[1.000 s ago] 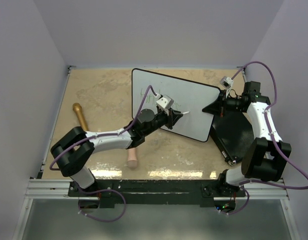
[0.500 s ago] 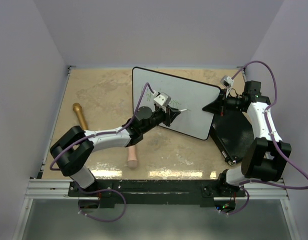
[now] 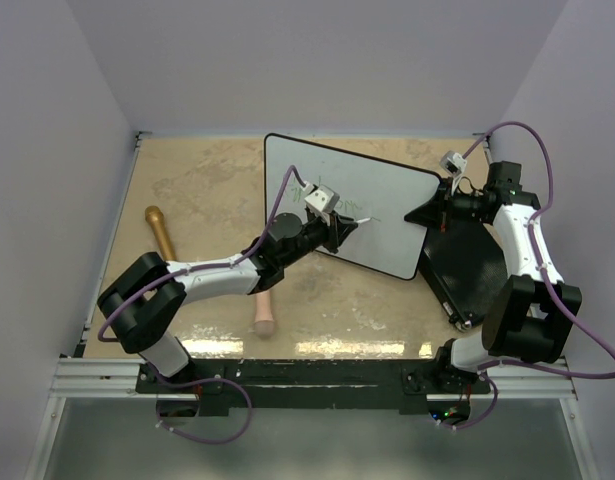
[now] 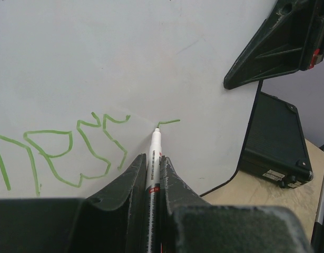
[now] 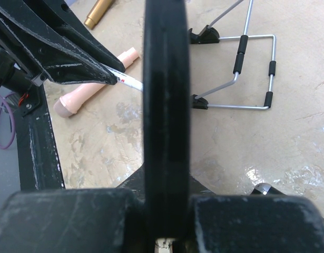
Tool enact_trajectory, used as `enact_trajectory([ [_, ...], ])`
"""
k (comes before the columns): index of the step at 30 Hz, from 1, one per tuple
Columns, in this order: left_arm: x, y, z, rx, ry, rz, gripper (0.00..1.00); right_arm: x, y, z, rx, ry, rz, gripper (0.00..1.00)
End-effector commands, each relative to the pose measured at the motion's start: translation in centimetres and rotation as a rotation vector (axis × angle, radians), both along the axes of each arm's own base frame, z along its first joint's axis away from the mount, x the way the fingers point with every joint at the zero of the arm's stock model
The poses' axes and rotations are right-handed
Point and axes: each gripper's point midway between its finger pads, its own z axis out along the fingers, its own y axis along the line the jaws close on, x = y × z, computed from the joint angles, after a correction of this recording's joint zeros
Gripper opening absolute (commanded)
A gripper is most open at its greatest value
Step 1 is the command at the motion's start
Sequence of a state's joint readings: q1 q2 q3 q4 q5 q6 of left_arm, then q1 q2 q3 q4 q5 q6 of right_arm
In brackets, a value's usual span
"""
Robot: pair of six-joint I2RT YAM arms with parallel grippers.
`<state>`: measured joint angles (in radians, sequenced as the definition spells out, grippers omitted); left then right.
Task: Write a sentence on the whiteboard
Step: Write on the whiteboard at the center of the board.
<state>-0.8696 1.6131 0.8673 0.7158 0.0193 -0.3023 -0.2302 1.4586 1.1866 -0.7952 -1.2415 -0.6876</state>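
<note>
**Left gripper edges left along the whiteboard, pen still on the surface**

Since a second ago the left gripper (image 3: 343,229) has moved a little toward the far left of the whiteboard (image 3: 392,195), taking the pen (image 4: 155,142) with it. The right gripper (image 3: 433,212) has stayed where it was.

The left gripper (image 4: 153,159) is clenched on the pen, which sticks out straight ahead of the fingers (image 4: 131,176). The pen's tip rests on the white surface at the start of a short green stroke that runs off to the right. The green writing (image 4: 72,153) lies just left of the tip in the left wrist view, as a row of angular letters that I cannot read for sure. More faint green marks (image 3: 287,186) show beyond the gripper in the top view, toward the board's far left corner.

The right gripper (image 5: 164,224) is clamped on the whiteboard's right edge (image 5: 164,105), which its own camera sees edge-on as a black band between the fingers. It appears in the left wrist view (image 4: 277,47) ahead and to the right of the pen.

A black case (image 3: 475,268) lies flat on the table (image 3: 207,180), just beside and below the right gripper. Behind the board, in the right wrist view, stands a wire stand (image 5: 246,68). A pink handle (image 3: 264,315) and a gold cylinder (image 3: 160,231) lie well apart from both grippers, close by the left arm.
</note>
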Motion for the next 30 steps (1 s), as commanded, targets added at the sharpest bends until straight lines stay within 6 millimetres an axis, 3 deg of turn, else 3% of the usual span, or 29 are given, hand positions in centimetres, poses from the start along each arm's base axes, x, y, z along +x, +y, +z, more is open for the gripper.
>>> enact_trajectory([
  [1,0.3,0.8,0.7,-0.006,-0.021,0.017,0.00,0.5,-0.8,0.4,-0.070,-0.069,-0.025,0.00],
  [21,-0.6,-0.4,-1.1,0.008,0.036,-0.051,0.00,0.5,-0.7,0.5,-0.069,-0.068,-0.023,0.00],
  [30,-0.7,-1.6,-0.4,-0.007,0.030,-0.083,0.00,0.5,-0.7,0.5,-0.070,-0.069,-0.024,0.00],
])
